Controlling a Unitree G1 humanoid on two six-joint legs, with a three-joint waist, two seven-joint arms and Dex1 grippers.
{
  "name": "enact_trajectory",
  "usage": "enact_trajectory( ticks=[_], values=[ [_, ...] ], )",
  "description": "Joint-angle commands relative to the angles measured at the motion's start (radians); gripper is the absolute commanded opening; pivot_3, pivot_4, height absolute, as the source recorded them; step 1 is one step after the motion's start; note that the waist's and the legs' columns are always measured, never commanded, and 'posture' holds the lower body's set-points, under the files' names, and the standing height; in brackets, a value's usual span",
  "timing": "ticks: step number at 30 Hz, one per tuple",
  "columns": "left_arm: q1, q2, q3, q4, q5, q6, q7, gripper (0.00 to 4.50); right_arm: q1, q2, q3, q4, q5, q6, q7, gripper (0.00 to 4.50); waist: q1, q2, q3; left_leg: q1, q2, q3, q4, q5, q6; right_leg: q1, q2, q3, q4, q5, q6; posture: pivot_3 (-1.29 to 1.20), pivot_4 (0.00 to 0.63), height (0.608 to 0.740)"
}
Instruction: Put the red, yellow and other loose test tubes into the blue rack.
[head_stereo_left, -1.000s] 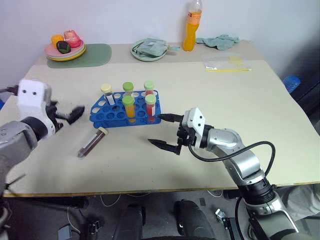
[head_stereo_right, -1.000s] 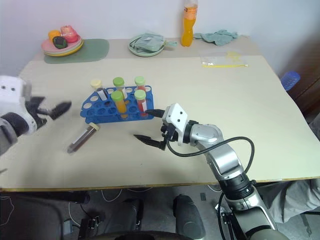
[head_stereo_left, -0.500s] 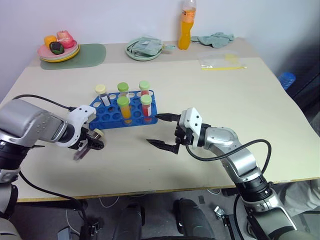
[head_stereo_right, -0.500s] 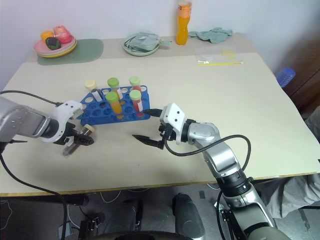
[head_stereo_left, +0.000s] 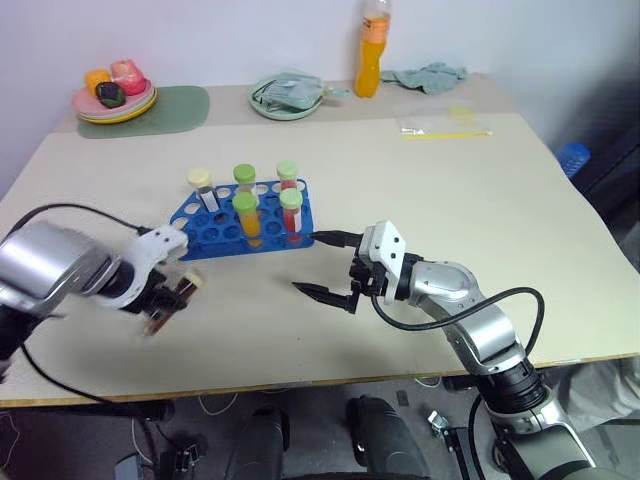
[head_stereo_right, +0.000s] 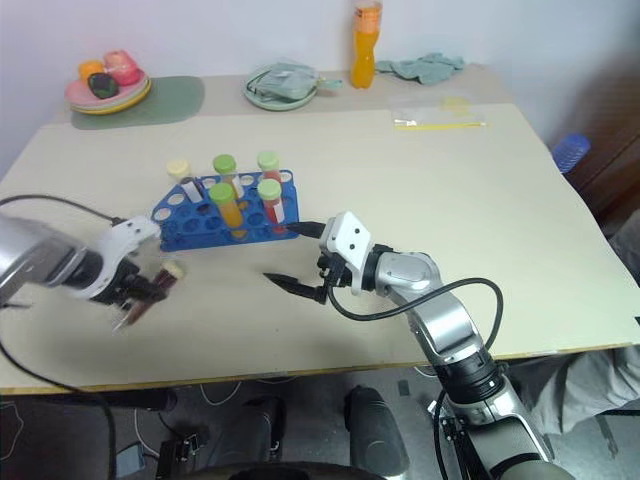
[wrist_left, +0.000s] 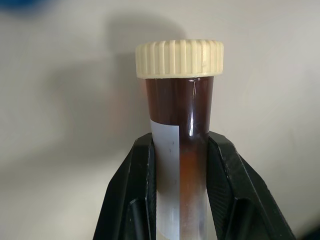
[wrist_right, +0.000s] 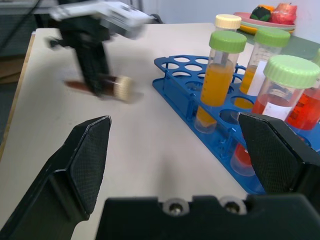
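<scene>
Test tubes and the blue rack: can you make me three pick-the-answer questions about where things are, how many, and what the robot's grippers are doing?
1. Where is the dark maroon tube?
A. standing in the blue rack
B. in the left gripper
C. on the far plate

2. How many tubes stand in the blue rack?
A. two
B. five
C. eight

3. How is the right gripper?
A. open and empty
B. shut on a tube
C. holding the bottle

Answers: 1 B, the left gripper has its fingers clamped on both sides of it. 2 B, four green caps and one cream cap rise from the rack. 3 A, its fingers stand wide apart beside the rack with nothing between.
</scene>
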Motion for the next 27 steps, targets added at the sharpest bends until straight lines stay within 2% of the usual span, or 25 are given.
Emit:
enact_trajectory(
  ticks=[1, 3, 4, 6, 7, 11, 14, 17, 21, 27],
  values=[
    [0.164, -0.082, 0.344, -0.084, 0.02, -0.292, -0.011, 0.75, -0.012, 0.0, -0.003, -0.023, 0.007, -0.014, 0.01, 4.5, 0.006, 0.0, 0.0, 0.0, 0.0, 0.0, 0.0, 0.0, 0.0, 0.0, 0.0, -0.001, 0.001, 0.0, 0.0, 0.0, 0.15, 0.74],
    [0.216, -0.216, 0.485, -0.114, 0.049, -0.421, 0.079, 0.75, -0.015, 0.003, -0.001, -0.017, 0.006, -0.017, 0.013, 4.5, 0.017, 0.0, 0.0, 0.0, 0.0, 0.0, 0.001, 0.0, 0.0, 0.0, -0.002, -0.001, 0.002, 0.0, 0.0, 0.0, 0.15, 0.74],
    [0.21, -0.286, 0.529, -0.121, 0.034, -0.421, 0.142, 0.75, -0.017, 0.005, -0.001, -0.013, 0.006, -0.019, 0.014, 4.5, 0.023, -0.001, 0.0, 0.0, 0.0, 0.0, 0.002, 0.0, 0.0, 0.001, -0.001, -0.001, 0.002, 0.0, 0.0, 0.0, 0.15, 0.74],
    [0.16, -0.492, 0.598, -0.136, 0.025, -0.418, 0.368, 0.75, -0.022, 0.011, 0.001, -0.006, 0.006, -0.019, 0.015, 4.5, 0.032, 0.0, 0.0, 0.0, 0.0, 0.0, 0.003, 0.0, 0.0, 0.002, -0.001, -0.001, 0.001, 0.0, 0.0, 0.0, 0.15, 0.74],
    [0.152, -0.565, 0.608, -0.15, 0.056, -0.431, 0.455, 0.75, -0.023, 0.012, 0.001, -0.004, 0.006, -0.019, 0.016, 4.5, 0.033, -0.001, -0.001, 0.0, -0.001, -0.001, 0.004, 0.0, 0.0, 0.003, -0.001, -0.001, 0.002, 0.0, 0.0, 0.0, 0.15, 0.74],
    [0.198, -0.785, 0.53, -0.222, 0.315, -0.663, 0.707, 0.75, -0.027, 0.02, 0.005, 0.002, 0.005, -0.018, 0.015, 4.5, 0.027, -0.002, -0.001, 0.001, -0.001, -0.001, 0.005, 0.0, 0.0, 0.003, -0.001, -0.001, 0.002, 0.0, 0.001, 0.0, 0.15, 0.74],
    [0.217, -0.923, 0.439, -0.218, 0.411, -0.795, 0.79, 0.75, -0.034, 0.027, 0.009, 0.006, 0.007, -0.017, 0.015, 4.5, 0.03, -0.002, -0.001, 0.001, -0.001, -0.001, 0.004, 0.0, 0.0, 0.003, -0.001, -0.001, 0.003, 0.001, 0.0, 0.0, 0.15, 0.74],
    [0.217, -0.993, 0.366, -0.14, 0.506, -0.902, 0.829, 0.75, -0.044, 0.033, 0.011, 0.012, 0.006, -0.018, 0.017, 4.5, 0.031, -0.002, -0.001, 0.001, -0.001, -0.001, 0.004, 0.0, 0.0, 0.003, -0.001, -0.001, 0.003, 0.001, 0.0, 0.0, 0.15, 0.74],
    [0.214, -1.007, 0.333, -0.058, 0.548, -0.985, 0.809, 0.75, -0.049, 0.036, 0.011, 0.017, 0.003, -0.02, 0.016, 4.5, 0.027, -0.002, -0.001, 0.001, -0.001, -0.001, 0.004, 0.0, 0.0, 0.003, 0.0, -0.001, 0.003, 0.001, 0.0, 0.0, 0.15, 0.74],
    [0.198, -1.038, 0.341, 0.027, 0.517, -1.016, 0.782, 0.75, -0.035, 0.035, 0.006, -0.001, 0.002, -0.013, -0.001, 4.5, 0.029, -0.002, -0.001, 0.001, -0.001, -0.001, 0.004, 0.0, 0.0, 0.003, 0.0, -0.001, 0.003, 0.001, 0.0, 0.0, 0.15, 0.74]
  ],
)
